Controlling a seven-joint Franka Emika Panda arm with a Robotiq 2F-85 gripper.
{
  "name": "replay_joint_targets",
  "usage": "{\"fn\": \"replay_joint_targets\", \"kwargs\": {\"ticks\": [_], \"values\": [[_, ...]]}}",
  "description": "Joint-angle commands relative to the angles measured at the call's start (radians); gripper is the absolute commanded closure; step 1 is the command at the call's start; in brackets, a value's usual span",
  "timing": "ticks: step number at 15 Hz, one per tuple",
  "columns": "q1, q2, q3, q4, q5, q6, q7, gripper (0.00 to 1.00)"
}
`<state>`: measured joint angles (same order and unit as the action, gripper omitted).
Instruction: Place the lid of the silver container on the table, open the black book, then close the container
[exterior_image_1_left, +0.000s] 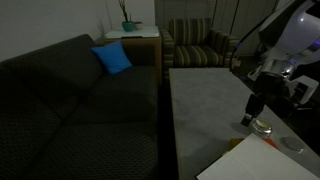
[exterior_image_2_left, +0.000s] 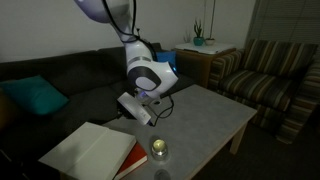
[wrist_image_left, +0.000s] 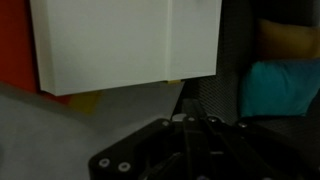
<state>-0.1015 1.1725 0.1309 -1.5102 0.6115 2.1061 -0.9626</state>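
The black book (exterior_image_2_left: 88, 150) lies open on the table (exterior_image_2_left: 205, 112), its pale pages up and something red showing under it; it also shows in an exterior view (exterior_image_1_left: 250, 162) and in the wrist view (wrist_image_left: 120, 45). The small silver container (exterior_image_2_left: 158, 149) stands on the table beside the book and shows in an exterior view (exterior_image_1_left: 262, 126). A flat round disc, which looks like the lid (exterior_image_1_left: 291, 146), lies on the table near it. My gripper (exterior_image_2_left: 140, 112) hovers above the table next to the container (exterior_image_1_left: 252, 108). In the wrist view its fingers (wrist_image_left: 188, 100) are pressed together with nothing seen between them.
A dark sofa (exterior_image_1_left: 70, 100) with a blue cushion (exterior_image_1_left: 112, 58) runs along the table. A striped armchair (exterior_image_1_left: 200, 45) and a white side table with a plant (exterior_image_1_left: 128, 30) stand at the far end. The grey tabletop (exterior_image_1_left: 205, 100) stretches beyond the gripper.
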Motion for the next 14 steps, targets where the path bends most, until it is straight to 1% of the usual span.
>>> {"fn": "replay_joint_targets", "kwargs": {"ticks": [1,5,9,11,13,14], "values": [[0.003,-0.125,-0.028,-0.184,-0.074,0.107,0.151,1.00],[-0.004,-0.193,-0.054,-0.321,-0.177,0.221,0.339,1.00],[-0.020,-0.221,-0.084,-0.417,-0.275,0.276,0.536,1.00],[-0.035,-0.220,-0.098,-0.443,-0.308,0.271,0.605,1.00],[-0.057,-0.225,-0.097,-0.468,-0.328,0.272,0.631,1.00],[-0.064,-0.176,-0.076,-0.400,-0.340,0.252,0.623,0.99]]}}
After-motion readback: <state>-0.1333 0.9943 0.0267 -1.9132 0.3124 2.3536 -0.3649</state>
